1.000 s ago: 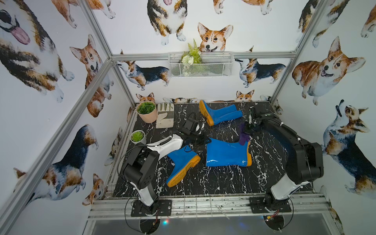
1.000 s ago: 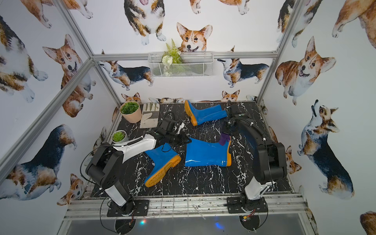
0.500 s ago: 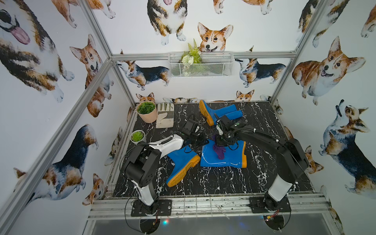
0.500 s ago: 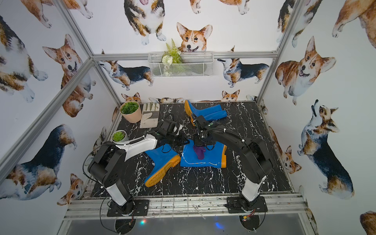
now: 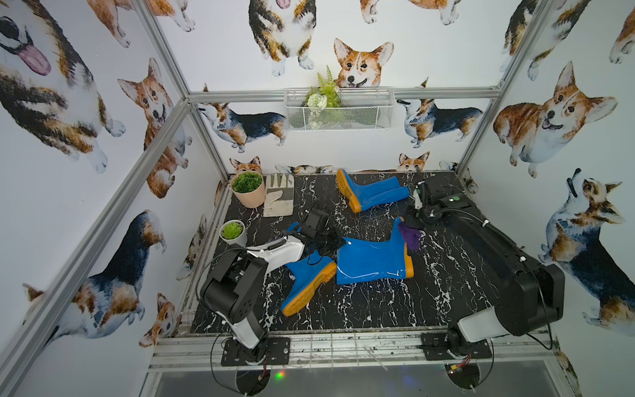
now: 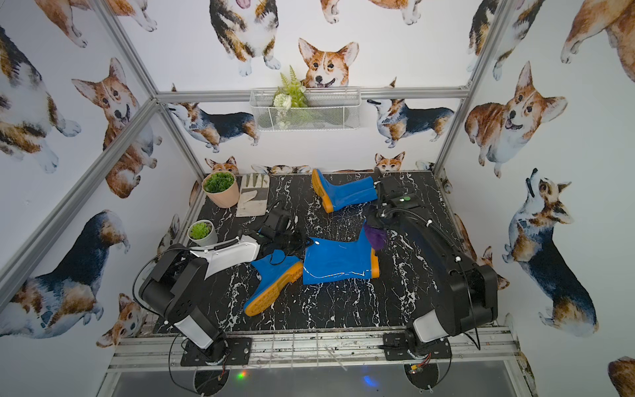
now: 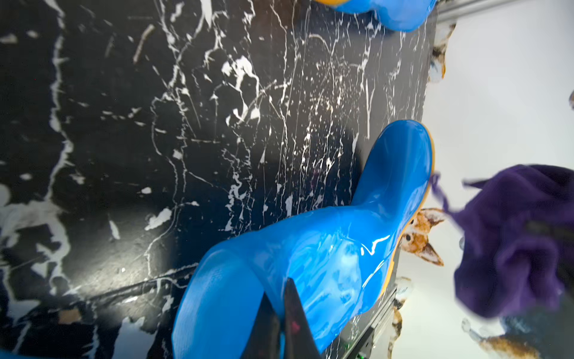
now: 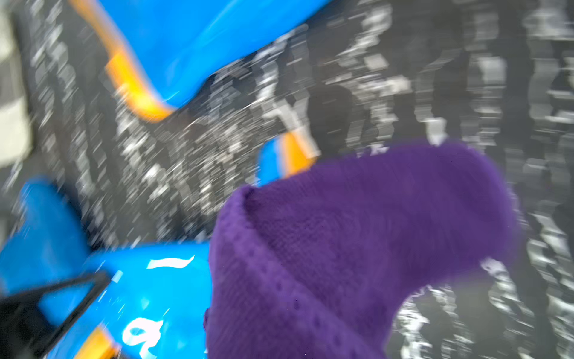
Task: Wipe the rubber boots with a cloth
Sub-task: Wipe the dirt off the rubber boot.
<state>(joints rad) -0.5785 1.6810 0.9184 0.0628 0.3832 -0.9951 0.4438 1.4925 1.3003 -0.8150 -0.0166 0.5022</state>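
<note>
Wiping is judged to be the step in hand, with the middle boot (image 5: 371, 263) as its object. That boot is laid on its side on the worktop (image 5: 378, 309), shaft mouth towards the left arm and orange sole towards the right. The left claw (image 7: 279, 307) is seen with its fingers pressed together at the shaft's rim, the rubber wall apparently pinched between them, so the boot is taken to be steadied from that end. The right claw (image 5: 415, 223) is mostly hidden by the cloth (image 5: 410, 236), on which its fingers are closed and which hangs from it in a purple bunch. The cloth is held at the sole end of the middle boot, just beside the toe; whether fabric and rubber touch cannot be told, the right wrist view being smeared.

For the next move, the cloth would need to be brought over the sole edge and laid on the boot's broad glossy side, then drawn along the shaft under light pressure, with the rim kept pinched so that the boot is not dragged across the worktop. The back boot (image 5: 372, 192) by the rear wall and the near boot (image 5: 307, 280) just beside the left arm are not touched by the cloth and are judged to be still owed a wipe.
</note>
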